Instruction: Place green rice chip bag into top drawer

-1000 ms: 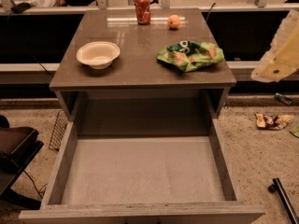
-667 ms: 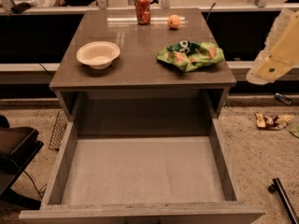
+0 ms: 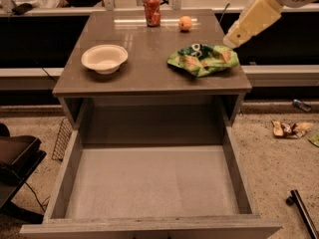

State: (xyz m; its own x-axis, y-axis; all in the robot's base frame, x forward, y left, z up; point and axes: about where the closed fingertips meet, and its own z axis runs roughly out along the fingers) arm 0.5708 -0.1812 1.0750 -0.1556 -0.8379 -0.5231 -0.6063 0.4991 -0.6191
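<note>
Gripper [image 3: 236,36] hangs past the right rear of the cabinet top [image 3: 149,76], just up and right of the green rice chip bag [image 3: 203,59], with open air between them. Bowl [image 3: 104,58] sits well to the left. Can [image 3: 152,10] and small orange fruit [image 3: 185,23] stand at the back. Straight run from bag to front edge. Top drawer [image 3: 149,183] stands fully out below, open from above, side walls flanking its pale floor.

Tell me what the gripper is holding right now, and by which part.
Nothing is held. The gripper hangs just above and right of the green rice chip bag, which lies on the cabinet top.
</note>
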